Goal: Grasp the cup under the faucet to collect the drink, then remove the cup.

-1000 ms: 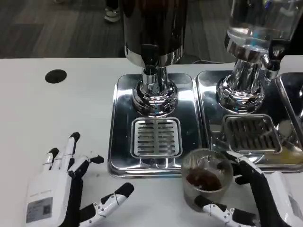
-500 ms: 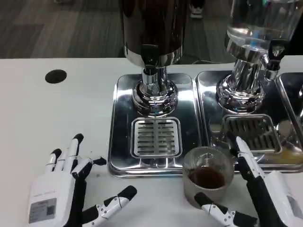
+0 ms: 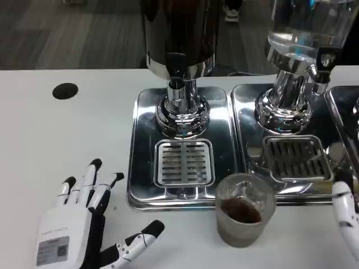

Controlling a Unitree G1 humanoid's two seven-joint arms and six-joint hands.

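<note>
While the clear ribbed plastic cup with dark brown drink in its bottom stands upright on the white tabletop, I see it just in front of the two chrome drip trays, at about 5 o'clock from the slotted grate of the left chrome tray. Nothing touches the cup. My left hand rests at 8 o'clock on the tabletop, holding nothing, its fingers spread apart and the thumb out toward the cup. My right hand shows at 4 o'clock by the edge, apart from the cup; I cannot tell how its fingers lie. A dark-filled dispenser with a chrome faucet stands at 12 o'clock.
</note>
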